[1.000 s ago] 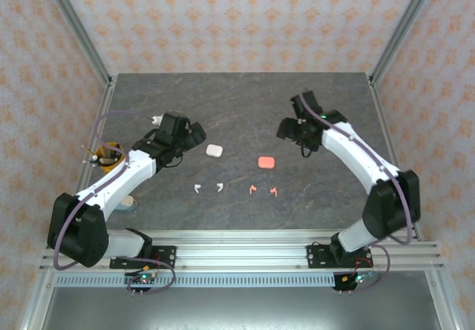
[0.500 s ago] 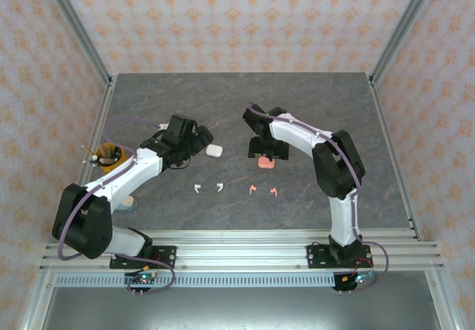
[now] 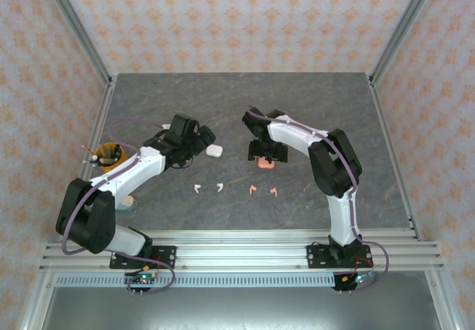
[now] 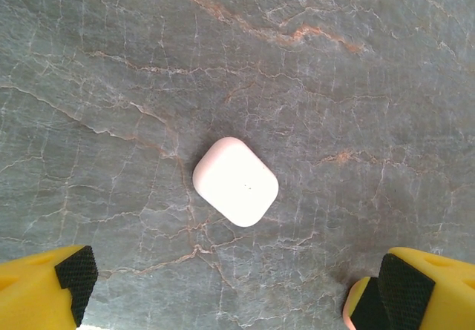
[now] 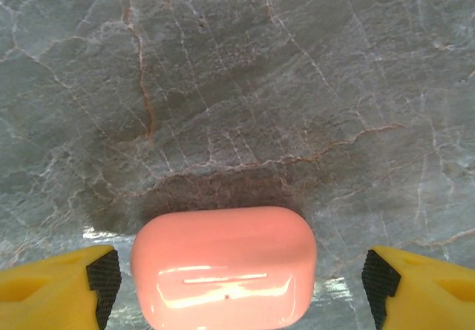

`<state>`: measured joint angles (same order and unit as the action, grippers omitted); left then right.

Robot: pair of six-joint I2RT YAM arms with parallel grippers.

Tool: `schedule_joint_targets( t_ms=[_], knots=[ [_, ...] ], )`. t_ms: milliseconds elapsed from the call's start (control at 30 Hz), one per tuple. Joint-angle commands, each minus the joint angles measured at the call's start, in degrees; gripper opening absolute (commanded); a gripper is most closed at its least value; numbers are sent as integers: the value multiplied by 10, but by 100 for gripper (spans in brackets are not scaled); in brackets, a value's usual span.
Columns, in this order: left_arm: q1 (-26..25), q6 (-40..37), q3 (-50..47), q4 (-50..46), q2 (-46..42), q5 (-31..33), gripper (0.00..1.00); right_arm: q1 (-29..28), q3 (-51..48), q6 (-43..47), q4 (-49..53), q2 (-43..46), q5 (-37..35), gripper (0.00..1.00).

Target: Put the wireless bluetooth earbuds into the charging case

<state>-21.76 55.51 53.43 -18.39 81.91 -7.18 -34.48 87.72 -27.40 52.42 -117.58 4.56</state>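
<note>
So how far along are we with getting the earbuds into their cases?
Nothing is inserted yet: the white earbuds and coral earbuds lie loose on the table, both cases shut. In hand: the open right pincer brackets the coral case, the open left pincer hovers over the white case. Left: opening the cases and seating all four buds.

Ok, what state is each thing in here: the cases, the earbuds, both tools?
White case: closed, lying on the table, untouched.
Pink case: closed, lying on the table, a gap on either side.
White earbuds: both loose on the table, outside any case.
Pink earbuds: both loose on the table, outside any case.
Left tool: open, empty, near the white case.
Right tool: open, empty, straddling the pink case.
</note>
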Motion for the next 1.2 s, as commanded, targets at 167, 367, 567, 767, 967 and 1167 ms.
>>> schedule_joint_targets(
  t_ms=[167, 367, 567, 767, 967, 1167],
  knots=[
    [-10, 6, 17, 7, 3, -5, 100, -4, -6, 2, -14, -12, -3, 85],
    [-17, 6, 26, 2, 3, -5, 100, -3, -23, 1, -28, -12, 5, 82],
    [-19, 6, 29, -2, -2, -3, 100, -2, -44, -6, -45, -3, 14, 79],
    [-21, 7, 36, -6, 2, -6, 100, 4, -62, -10, -57, 5, 23, 73],
    [-23, 9, 42, -6, 4, -10, 100, 11, -79, -14, -65, 15, 27, 69],
    [-24, 14, 47, 1, 3, -12, 100, 15, -96, -22, -72, 30, 29, 66]
  ],
)
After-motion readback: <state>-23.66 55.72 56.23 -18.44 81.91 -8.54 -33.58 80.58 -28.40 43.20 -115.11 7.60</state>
